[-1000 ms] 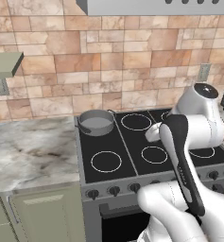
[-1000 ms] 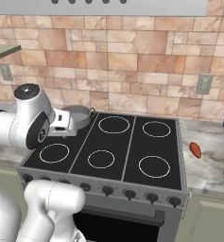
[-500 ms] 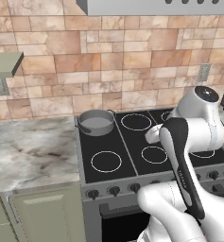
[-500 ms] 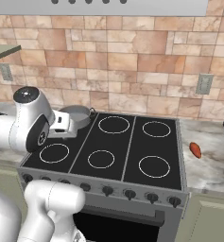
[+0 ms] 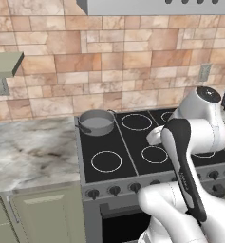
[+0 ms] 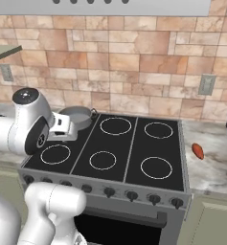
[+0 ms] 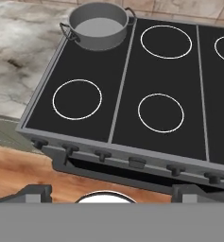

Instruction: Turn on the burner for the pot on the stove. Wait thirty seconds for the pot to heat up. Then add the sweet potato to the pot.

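Observation:
The grey pot (image 5: 96,122) stands on the back-left burner ring of the stove (image 5: 131,156), and its inside looks bare. From the hand view the pot (image 7: 98,26) lies at the top left, and the row of black knobs (image 7: 101,155) runs across below the cooktop (image 7: 124,80). My gripper (image 7: 117,193) hovers above the stove's front edge, open, with its two tips far apart and nothing between them. From the right base view the gripper (image 6: 66,128) hangs just in front of the pot (image 6: 79,116). The orange-red sweet potato (image 6: 198,150) lies on the counter to the right of the stove (image 6: 130,148).
A marble counter (image 5: 31,149) stretches left of the stove, with a light cabinet door (image 5: 42,213) beneath it. A brick wall (image 5: 109,71) backs the range, and a hood (image 5: 156,7) hangs above. My own arm (image 5: 185,156) crosses the right half of the left base view.
The arm's upper joints have shifted slightly. The pot and the sweet potato have stayed where they were, and the gripper remains open.

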{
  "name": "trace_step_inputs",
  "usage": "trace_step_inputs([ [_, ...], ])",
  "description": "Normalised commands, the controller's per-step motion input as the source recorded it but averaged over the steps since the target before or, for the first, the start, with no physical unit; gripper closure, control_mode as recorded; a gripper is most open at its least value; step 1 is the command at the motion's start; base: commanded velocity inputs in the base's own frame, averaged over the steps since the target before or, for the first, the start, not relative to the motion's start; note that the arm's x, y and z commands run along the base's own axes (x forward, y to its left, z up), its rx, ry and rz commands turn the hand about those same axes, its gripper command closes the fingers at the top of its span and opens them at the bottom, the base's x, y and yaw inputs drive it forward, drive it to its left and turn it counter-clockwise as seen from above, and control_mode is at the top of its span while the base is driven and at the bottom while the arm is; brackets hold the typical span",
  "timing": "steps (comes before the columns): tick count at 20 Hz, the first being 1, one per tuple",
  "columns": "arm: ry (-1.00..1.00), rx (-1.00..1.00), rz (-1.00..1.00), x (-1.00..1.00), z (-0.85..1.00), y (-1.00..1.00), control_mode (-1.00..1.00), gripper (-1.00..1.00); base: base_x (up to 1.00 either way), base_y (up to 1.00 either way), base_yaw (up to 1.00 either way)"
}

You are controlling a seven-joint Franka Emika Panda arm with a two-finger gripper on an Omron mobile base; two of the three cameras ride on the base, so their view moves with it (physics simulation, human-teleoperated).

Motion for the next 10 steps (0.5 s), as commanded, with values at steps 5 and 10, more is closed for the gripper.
trace_step_inputs([
  [5,0.0,0.0,0.0,0.0,0.0,0.0,1.0,-1.0,-0.26,-0.07,0.0],
  [10,0.0,0.0,0.0,0.0,0.0,0.0,1.0,-1.0,0.0,-0.32,0.0],
])
